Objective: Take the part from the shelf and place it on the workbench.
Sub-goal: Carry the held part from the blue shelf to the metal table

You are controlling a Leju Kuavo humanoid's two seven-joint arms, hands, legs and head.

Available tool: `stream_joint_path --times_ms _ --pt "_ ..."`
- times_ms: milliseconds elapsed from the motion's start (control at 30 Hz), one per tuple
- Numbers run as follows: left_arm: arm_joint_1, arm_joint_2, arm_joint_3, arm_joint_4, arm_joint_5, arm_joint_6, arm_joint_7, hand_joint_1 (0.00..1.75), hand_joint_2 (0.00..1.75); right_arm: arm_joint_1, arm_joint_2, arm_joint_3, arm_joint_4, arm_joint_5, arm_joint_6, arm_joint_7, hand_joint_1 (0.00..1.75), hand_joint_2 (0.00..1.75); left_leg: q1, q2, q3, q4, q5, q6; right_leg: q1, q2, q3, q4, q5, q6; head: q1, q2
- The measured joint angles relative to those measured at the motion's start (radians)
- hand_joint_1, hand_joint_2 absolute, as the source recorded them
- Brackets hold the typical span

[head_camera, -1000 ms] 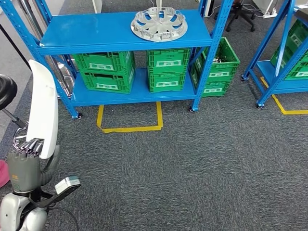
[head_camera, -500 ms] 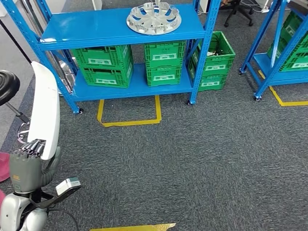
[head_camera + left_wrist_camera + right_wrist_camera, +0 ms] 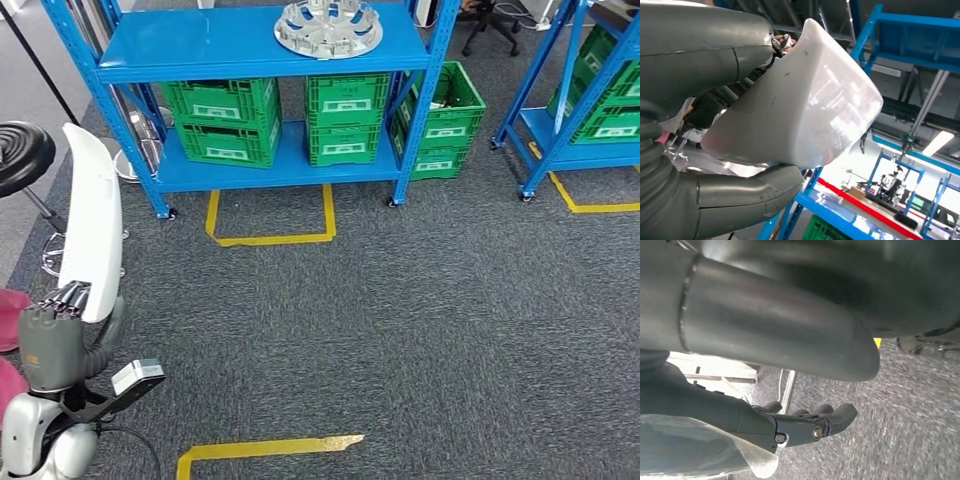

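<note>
Standing across the far side of the grey carpet [image 3: 423,330], a blue metal shelf [image 3: 226,45] holds green slatted plastic crates [image 3: 223,120] on its lower board; what lies inside them cannot be made out. Two more green crates sit stacked on the floor just beside the shelf's right post, with dark cables showing in the top one. A round silver wheel cover [image 3: 329,27] with cut-out spokes lies flat on the upper board. Yellow tape [image 3: 268,238] marks lines on the carpet.

The part [image 3: 94,235], a long, smooth, glossy white plastic shell with rounded edges, stands nearly upright at the robot's left, well apart from the shelf. The left hand [image 3: 56,335] grips its lower end, thumb on one face and dark fingers [image 3: 68,298] on the other.

The right hand [image 3: 806,425] hangs over the carpet with its dark fingers curled in, holding nothing.
</note>
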Motion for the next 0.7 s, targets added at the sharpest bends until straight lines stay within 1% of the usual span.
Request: stream_joint_path --times_ms 33,67,100,133,167,200,233,267,300,333,367,400,433,467,500,533,567,600,633,667,700 --pt "-0.001 0.001 -0.001 0.0 0.0 0.0 0.0 1.75 1.75 -0.001 0.0 0.0 0.0 0.0 0.0 -0.003 0.0 0.0 -0.002 0.0 -0.006 0.003 0.007 -0.003 0.002 -0.001 0.059 -0.083 -0.013 -0.007 -0.001 0.0" --pt "-0.003 0.002 -0.002 0.0 0.0 0.0 0.0 1.75 1.75 -0.003 0.0 0.0 -0.001 -0.001 0.0 -0.007 0.0 0.0 -0.003 0.0 -0.01 0.005 0.013 -0.007 0.004 -0.001 0.105 -0.155 -0.037 -0.012 -0.001 0.0" --pt "-0.006 0.003 -0.003 0.0 0.001 0.0 -0.001 1.75 1.75 -0.004 0.0 0.0 -0.001 -0.001 0.0 -0.009 0.0 0.0 -0.004 0.001 -0.012 0.006 0.02 -0.012 0.006 -0.001 0.133 -0.204 -0.06 -0.016 -0.001 0.0" --pt "-0.009 0.004 -0.004 0.001 0.002 0.0 -0.001 1.75 1.75 -0.004 0.0 -0.001 -0.001 -0.002 0.0 -0.011 0.0 0.0 -0.003 0.001 -0.014 0.006 0.027 -0.018 0.006 -0.001 0.14 -0.228 -0.069 -0.019 -0.001 0.0" --pt "-0.011 0.005 -0.006 0.001 0.003 0.0 -0.002 1.75 1.75 -0.003 0.0 -0.001 -0.001 -0.002 0.0 -0.012 0.0 0.0 -0.002 0.001 -0.017 0.009 0.029 -0.023 0.004 -0.001 0.136 -0.233 -0.067 -0.025 -0.001 0.0" --pt "-0.012 0.006 -0.007 0.001 0.003 0.0 -0.002 1.75 1.75 -0.002 0.0 -0.002 -0.001 -0.002 0.0 -0.012 0.0 0.0 -0.001 -0.001 -0.022 0.018 0.018 -0.029 0.003 -0.002 0.133 -0.233 -0.061 -0.033 -0.002 0.0" --pt "-0.012 0.007 -0.009 0.001 0.003 0.0 -0.002 1.75 1.75 -0.001 0.001 -0.003 -0.001 -0.003 0.0 -0.011 0.0 0.0 0.001 -0.002 -0.03 0.044 -0.008 -0.036 0.001 -0.004 0.13 -0.235 -0.054 -0.041 -0.004 0.0" --pt "-0.012 0.009 -0.01 0.001 0.004 0.0 -0.002 1.75 1.75 -0.001 0.001 -0.003 -0.001 -0.003 0.0 -0.011 0.0 0.0 0.004 -0.004 -0.044 0.09 -0.048 -0.042 0.0 -0.006 0.128 -0.236 -0.047 -0.047 -0.005 0.0" --pt "-0.012 0.01 -0.011 0.002 0.004 0.0 -0.002 1.75 1.75 0.0 0.001 -0.004 -0.001 -0.003 -0.001 -0.011 0.0 0.0 0.007 -0.004 -0.063 0.152 -0.093 -0.048 0.0 -0.006 0.125 -0.235 -0.042 -0.05 -0.007 0.0" --pt "-0.012 0.011 -0.013 0.003 0.004 0.0 -0.002 1.75 1.75 0.001 0.001 -0.004 -0.001 -0.003 0.0 -0.011 0.0 0.0 0.01 -0.005 -0.081 0.218 -0.129 -0.052 0.001 -0.007 0.121 -0.233 -0.036 -0.051 -0.008 0.0" --pt "-0.012 0.012 -0.014 0.004 0.004 0.0 -0.002 1.75 1.75 0.002 0.001 -0.004 -0.001 -0.003 0.0 -0.011 0.0 0.0 0.013 -0.005 -0.091 0.268 -0.148 -0.056 0.001 -0.006 0.115 -0.23 -0.032 -0.05 -0.008 0.0" --pt "-0.012 0.012 -0.016 0.006 0.004 0.0 -0.002 1.75 1.75 0.003 0.001 -0.004 -0.001 -0.003 0.0 -0.012 0.0 0.0 0.015 -0.004 -0.087 0.285 -0.145 -0.058 0.001 -0.006 0.108 -0.226 -0.029 -0.049 -0.008 0.0" --pt "-0.012 0.013 -0.017 0.007 0.004 0.0 -0.002 1.75 1.75 0.004 0.001 -0.005 -0.001 -0.003 0.0 -0.011 0.0 0.0 0.018 -0.004 -0.066 0.263 -0.123 -0.059 0.001 -0.006 0.103 -0.221 -0.028 -0.048 -0.008 0.0" --pt "-0.013 0.013 -0.018 0.007 0.005 0.0 -0.002 1.75 1.75 0.004 0.001 -0.005 -0.001 -0.002 0.001 -0.011 0.0 0.0 0.019 -0.004 -0.031 0.208 -0.091 -0.058 0.001 -0.006 0.099 -0.216 -0.028 -0.046 -0.008 0.0" --pt "-0.014 0.014 -0.019 0.008 0.006 0.0 -0.002 1.75 1.75 0.004 0.001 -0.005 -0.001 0.0 0.003 -0.01 0.0 0.0 0.02 -0.005 0.007 0.144 -0.068 -0.055 0.001 -0.005 0.095 -0.211 -0.029 -0.044 -0.008 0.0" --pt "-0.015 0.015 -0.021 0.008 0.007 0.0 -0.002 1.75 1.75 0.002 0.002 -0.005 -0.001 0.003 0.005 -0.009 0.0 0.0 0.019 -0.005 0.037 0.088 -0.052 -0.051 0.002 -0.005 0.091 -0.207 -0.029 -0.04 -0.007 0.0" --pt "-0.017 0.017 -0.022 0.009 0.008 0.0 -0.001 1.75 1.75 0.001 0.002 -0.005 -0.001 0.005 0.007 -0.008 0.0 0.0 0.017 -0.005 0.054 0.052 -0.046 -0.047 0.003 -0.004 0.087 -0.204 -0.029 -0.035 -0.007 0.0" --pt "-0.019 0.018 -0.023 0.01 0.011 0.0 0.0 1.75 1.75 0.001 0.003 -0.005 -0.001 0.008 0.007 -0.007 0.0 0.0 0.014 -0.006 0.06 0.037 -0.051 -0.042 0.004 -0.004 0.082 -0.202 -0.027 -0.03 -0.007 0.0" --pt "-0.022 0.02 -0.024 0.01 0.014 0.0 0.001 1.75 1.75 0.0 0.003 -0.005 -0.001 0.01 0.008 -0.007 0.0 0.0 0.012 -0.006 0.058 0.03 -0.052 -0.036 0.004 -0.005 0.078 -0.201 -0.024 -0.024 -0.007 0.0" --pt "-0.024 0.021 -0.024 0.01 0.017 0.0 0.002 1.75 1.75 0.0 0.003 -0.005 -0.001 0.012 0.008 -0.007 0.0 0.0 0.014 -0.005 0.057 0.023 -0.052 -0.029 0.004 -0.005 0.073 -0.2 -0.025 -0.018 -0.007 0.0" --pt "-0.027 0.022 -0.025 0.011 0.021 0.0 0.003 1.75 1.75 0.0 0.003 -0.005 -0.001 0.014 0.009 -0.007 0.0 0.0 0.016 -0.004 0.056 0.016 -0.051 -0.022 0.004 -0.004 0.066 -0.192 -0.032 -0.013 -0.007 0.0"
